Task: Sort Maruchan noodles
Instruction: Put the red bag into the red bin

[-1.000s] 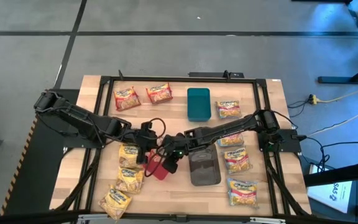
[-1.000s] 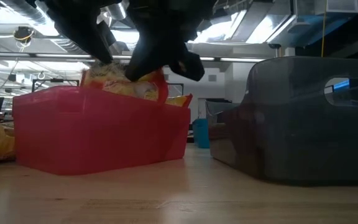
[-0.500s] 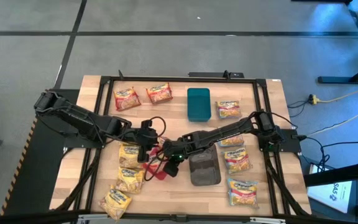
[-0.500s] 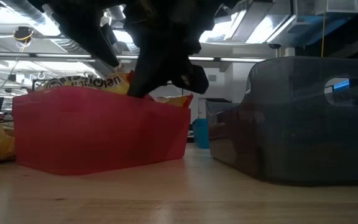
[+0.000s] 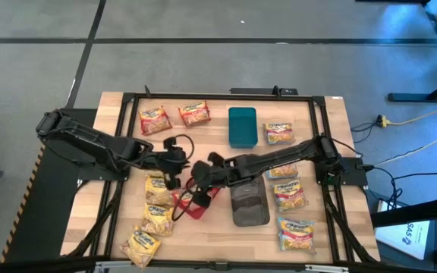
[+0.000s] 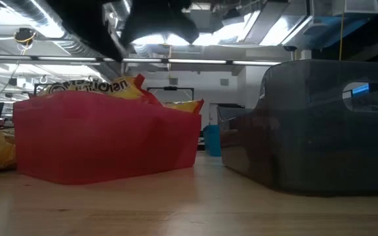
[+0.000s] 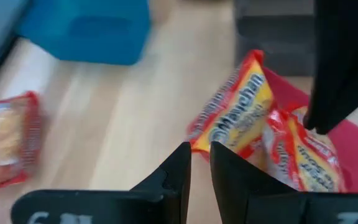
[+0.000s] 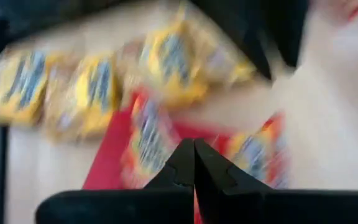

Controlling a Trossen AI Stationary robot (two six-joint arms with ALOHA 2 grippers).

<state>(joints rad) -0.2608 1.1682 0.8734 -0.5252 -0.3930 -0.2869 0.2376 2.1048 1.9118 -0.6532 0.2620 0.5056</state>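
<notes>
I had both arms over the red tray [image 5: 194, 206] mid-table. The left gripper [image 7: 200, 163] stood slightly parted and empty, just above a yellow-and-red packet [image 7: 234, 111] leaning on the tray's rim; the right gripper [image 8: 194, 157] was pinched shut, empty. The loose yellow packets [image 5: 158, 205] lay nearest my left arm. The grey tray [image 5: 249, 205] looked empty.

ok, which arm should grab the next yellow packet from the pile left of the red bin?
Probably the left. The left gripper hangs beside the pile of yellow crinkly ramen packets with nothing between its fingers. The right gripper is shut above the red plastic bin and would have to reach across it.
</notes>
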